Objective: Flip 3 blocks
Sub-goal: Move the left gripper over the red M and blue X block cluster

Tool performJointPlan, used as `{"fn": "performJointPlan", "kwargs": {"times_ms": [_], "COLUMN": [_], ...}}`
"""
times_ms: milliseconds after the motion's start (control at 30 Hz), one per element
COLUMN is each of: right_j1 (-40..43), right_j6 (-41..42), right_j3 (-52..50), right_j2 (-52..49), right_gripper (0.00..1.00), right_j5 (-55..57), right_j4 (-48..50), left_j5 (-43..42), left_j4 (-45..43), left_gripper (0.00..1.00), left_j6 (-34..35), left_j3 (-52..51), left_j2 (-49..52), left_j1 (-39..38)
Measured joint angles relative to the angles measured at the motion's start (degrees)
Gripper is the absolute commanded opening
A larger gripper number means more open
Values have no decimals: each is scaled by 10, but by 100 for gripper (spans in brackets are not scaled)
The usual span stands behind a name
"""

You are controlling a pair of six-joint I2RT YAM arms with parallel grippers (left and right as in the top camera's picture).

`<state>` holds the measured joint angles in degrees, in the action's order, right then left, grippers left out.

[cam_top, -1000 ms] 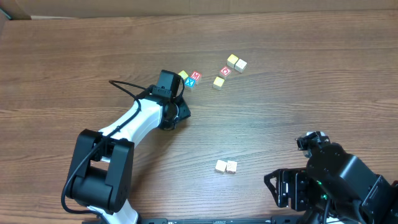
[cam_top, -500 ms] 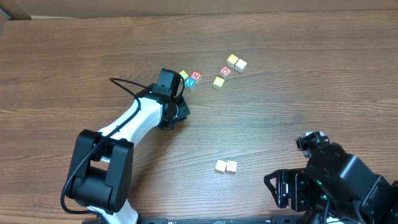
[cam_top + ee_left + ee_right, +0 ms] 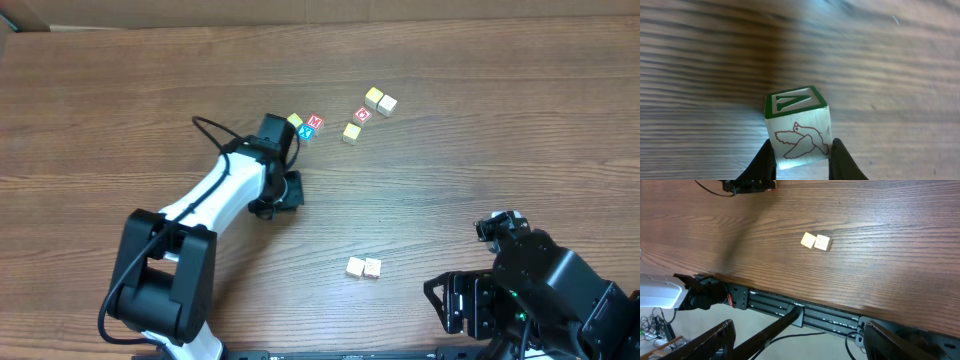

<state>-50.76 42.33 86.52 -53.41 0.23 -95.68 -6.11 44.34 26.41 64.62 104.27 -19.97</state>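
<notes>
Brown wood-grain counter [image 3: 480, 150] across every view. Reaching over it from the near left edge, white-and-black left arm [image 3: 225, 190]. Closed tight against both sides of green-lettered block [image 3: 799, 127], left fingers [image 3: 765, 162]; green-framed letter face up, outlined bird face toward the wrist camera, cube slightly tilted. Hard to tell whether lifted clear of the wood or resting on it.

Just beyond that wrist in the overhead view, tight cluster: yellow block [image 3: 295, 120], blue X block [image 3: 305, 131], red M cube [image 3: 315, 122], touching or nearly so. Further right, red O cube [image 3: 362, 114] with tan block [image 3: 351, 131] just beside, then two cream blocks [image 3: 373, 96] touching each other at the far end of the row. Well apart from all these, toward the near edge, pair of pale blocks [image 3: 355, 266] side by side, touching.

High above the near right corner, right fingers [image 3: 715, 337] spread wide, holding nothing.
</notes>
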Motion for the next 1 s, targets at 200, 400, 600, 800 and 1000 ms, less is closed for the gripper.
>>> {"fn": "performJointPlan", "kwargs": {"times_ms": [200,400,600,800,1000], "right_j1": [0,0,0,0,0], "right_j6": [0,-1,-2,-2,-2], "right_j3": [0,0,0,0,0], "right_j2": [0,0,0,0,0], "right_gripper": [83,83,83,83,83], "right_j5": [0,0,0,-1,-3], "right_j4": [0,-13,-15,-15,-14], "left_j5": [-3,0,26,47,45], "left_j4": [13,47,73,74,46], "left_gripper": [4,4,4,5,4], "left_j6": [-29,-25,5,40,70], "left_j3": [1,2,3,1,-39], "left_j2": [0,0,0,-1,-28], "left_j1": [-71,-149,-209,-247,-255]}}
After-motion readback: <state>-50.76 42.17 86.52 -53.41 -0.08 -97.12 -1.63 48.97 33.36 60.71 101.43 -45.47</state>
